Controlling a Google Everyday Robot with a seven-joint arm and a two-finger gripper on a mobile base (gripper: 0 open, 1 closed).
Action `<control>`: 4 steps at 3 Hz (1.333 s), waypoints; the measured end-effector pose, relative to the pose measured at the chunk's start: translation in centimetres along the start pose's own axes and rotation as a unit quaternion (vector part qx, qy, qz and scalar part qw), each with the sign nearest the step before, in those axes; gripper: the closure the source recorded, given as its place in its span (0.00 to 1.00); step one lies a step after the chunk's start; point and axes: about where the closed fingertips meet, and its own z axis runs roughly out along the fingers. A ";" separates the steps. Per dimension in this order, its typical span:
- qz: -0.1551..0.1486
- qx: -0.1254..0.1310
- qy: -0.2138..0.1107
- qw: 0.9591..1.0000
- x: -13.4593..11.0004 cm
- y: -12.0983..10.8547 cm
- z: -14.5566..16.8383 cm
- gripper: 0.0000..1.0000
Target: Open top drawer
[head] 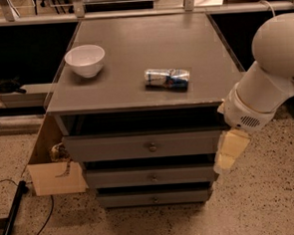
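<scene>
The top drawer (114,147) is the widest grey front, just under the cabinet top, with a small round metal knob (152,147) at its centre. A dark gap shows between its front and the top. My gripper (230,152), cream-coloured, hangs from the white arm (269,77) at the right end of the drawer front, well right of the knob. It holds nothing that I can see.
Two narrower grey drawers (150,177) (153,198) sit below. A white bowl (85,60) and a lying can (167,79) rest on the cabinet top (132,35). A cardboard box (52,167) and a black cable (23,217) lie on the floor at left.
</scene>
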 end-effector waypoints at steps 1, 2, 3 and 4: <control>-0.019 0.003 0.005 1.000 -1.3 -1.6 3.0 0.00; -0.048 0.019 0.015 0.999 -3.3 -3.2 7.8 0.00; -0.049 0.022 0.015 0.998 -3.4 -3.3 7.8 0.00; -0.041 0.035 0.009 0.998 -2.9 -3.3 6.8 0.00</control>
